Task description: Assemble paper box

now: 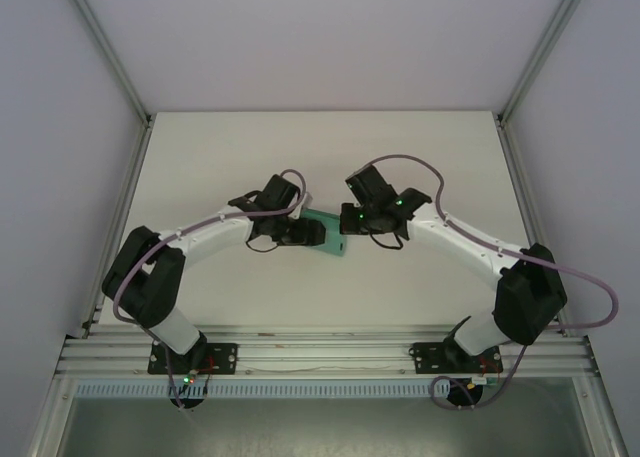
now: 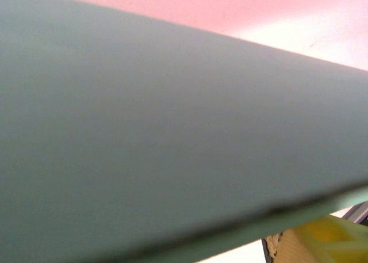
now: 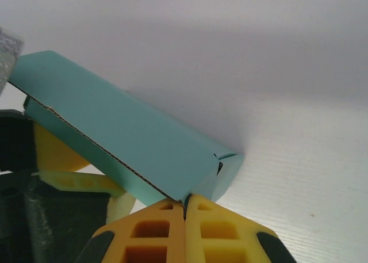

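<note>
1. Above the centre of the tabletop (image 1: 330, 147): one paper box (image 1: 326, 234), teal card, faces plain, folded up and sitting between the two arm tips.
2. Right end effector (image 3: 184, 210): two yellow fingers (image 3: 149, 234) pressed together, with the box's lower corner edge caught at their seam. It is pinching the card.
3. Left end effector (image 1: 306, 233): at the box's other end. One yellow finger (image 3: 53, 152) lies against the box's underside. Merely alongside, not yet gripping.
4. Left wrist view: one teal face close up, blurred.
5. Count: one box, two end effectors, two green lights (image 1: 357, 219) on the right wrist.
</note>
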You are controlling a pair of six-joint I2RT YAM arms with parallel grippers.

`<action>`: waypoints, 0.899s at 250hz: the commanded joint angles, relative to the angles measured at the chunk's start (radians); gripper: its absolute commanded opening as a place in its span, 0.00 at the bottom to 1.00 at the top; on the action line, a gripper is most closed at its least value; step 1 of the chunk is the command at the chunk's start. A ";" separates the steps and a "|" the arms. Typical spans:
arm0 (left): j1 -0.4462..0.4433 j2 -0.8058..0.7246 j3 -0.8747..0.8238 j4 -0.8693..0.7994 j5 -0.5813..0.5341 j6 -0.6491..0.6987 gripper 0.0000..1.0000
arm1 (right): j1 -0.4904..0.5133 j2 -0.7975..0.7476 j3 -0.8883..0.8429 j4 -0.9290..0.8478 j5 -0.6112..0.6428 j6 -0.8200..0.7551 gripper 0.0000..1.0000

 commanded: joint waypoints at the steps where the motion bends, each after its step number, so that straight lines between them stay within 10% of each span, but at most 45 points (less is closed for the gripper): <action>1: -0.015 0.042 -0.014 0.097 0.028 0.010 0.66 | 0.005 0.003 0.006 0.108 -0.095 0.080 0.00; 214: -0.029 0.096 -0.032 0.143 -0.003 0.064 0.64 | -0.128 0.027 0.033 0.004 -0.276 0.171 0.00; 225: -0.029 0.094 -0.029 0.144 0.000 0.062 0.64 | -0.127 0.029 0.040 -0.038 -0.250 0.135 0.14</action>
